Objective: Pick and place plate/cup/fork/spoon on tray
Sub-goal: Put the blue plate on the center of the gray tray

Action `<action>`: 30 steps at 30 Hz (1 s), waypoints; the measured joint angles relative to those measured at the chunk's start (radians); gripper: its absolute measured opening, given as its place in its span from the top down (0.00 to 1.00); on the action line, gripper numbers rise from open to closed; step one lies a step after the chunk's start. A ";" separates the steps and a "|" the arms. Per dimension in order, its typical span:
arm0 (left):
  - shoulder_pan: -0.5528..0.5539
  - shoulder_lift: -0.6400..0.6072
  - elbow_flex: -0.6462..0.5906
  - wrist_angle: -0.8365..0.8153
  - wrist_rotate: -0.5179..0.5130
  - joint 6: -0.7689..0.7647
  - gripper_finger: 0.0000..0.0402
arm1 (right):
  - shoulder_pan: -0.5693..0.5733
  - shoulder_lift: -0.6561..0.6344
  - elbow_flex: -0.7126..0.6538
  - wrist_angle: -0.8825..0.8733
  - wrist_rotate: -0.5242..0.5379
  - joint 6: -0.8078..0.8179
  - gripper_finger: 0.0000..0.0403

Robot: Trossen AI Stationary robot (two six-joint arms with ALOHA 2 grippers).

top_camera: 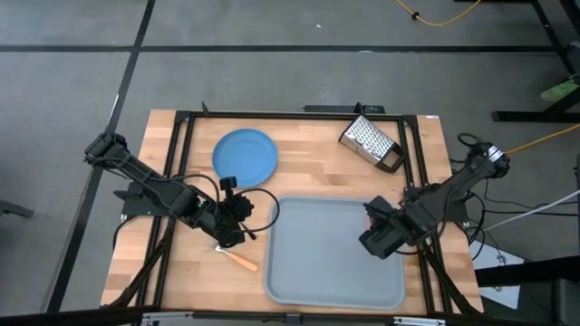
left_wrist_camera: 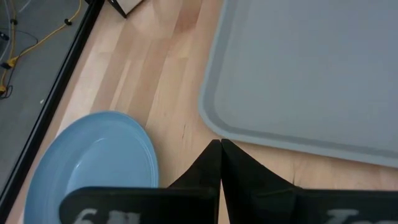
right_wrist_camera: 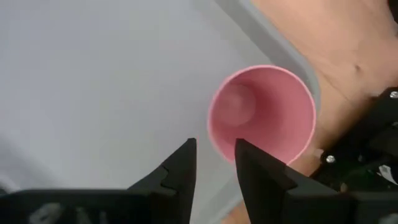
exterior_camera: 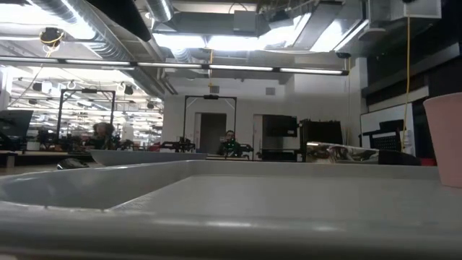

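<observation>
1. Right gripper (right_wrist_camera: 214,158) is over the tray's (top_camera: 299,272) right edge. Its fingers stand a little apart, w/ the near wall of the pink cup (right_wrist_camera: 261,115) below the gap. They don't pinch the rim, just hover above it, so no grip.
2. Cup sits upright at the tray's right rim, mouth up, empty inside. In the low view the cup (exterior_camera: 444,137) stands at the far right, the tray wall (exterior_camera: 216,217) across the foreground.
3. Cup handling, my guess: light, stiff plastic, smooth wall, prob. slippery. Best hold is one finger inside and one outside the rim, firm but not crushing. It tips easily if nudged sideways.
4. Left gripper (left_wrist_camera: 221,152) has its fingers pressed together w/ nothing between them. It's above bare wood btwn the light-blue plate (left_wrist_camera: 93,162) and the tray corner (left_wrist_camera: 214,121).
5. Plate (top_camera: 245,154) lies flat on the table, up-left of the tray, off it. Prob. rigid and thin; a flat-lying rim is hard to get under, so slide a finger under the edge or pinch the lip.
6. Orange-handled fork (top_camera: 240,261) lies on the wood just left of the tray, near the left arm. Thin, low, light; take it mid-handle.
7. Spoon not seen.
8. Metal box grater (top_camera: 372,143) lies at the table's far right, not in play.
</observation>
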 joint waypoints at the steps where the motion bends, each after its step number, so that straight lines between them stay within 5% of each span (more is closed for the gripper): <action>1: 0.000 0.000 0.000 0.000 0.000 0.000 1.00 | 0.000 0.000 0.024 0.000 0.002 -0.005 0.71; 21: 0.000 0.000 0.000 0.041 -0.004 0.000 1.00 | -0.053 0.000 0.103 0.309 0.596 -0.289 0.71; 30: 0.120 0.000 0.000 0.028 0.039 -0.096 1.00 | -0.192 0.000 0.102 0.307 0.622 -0.376 0.71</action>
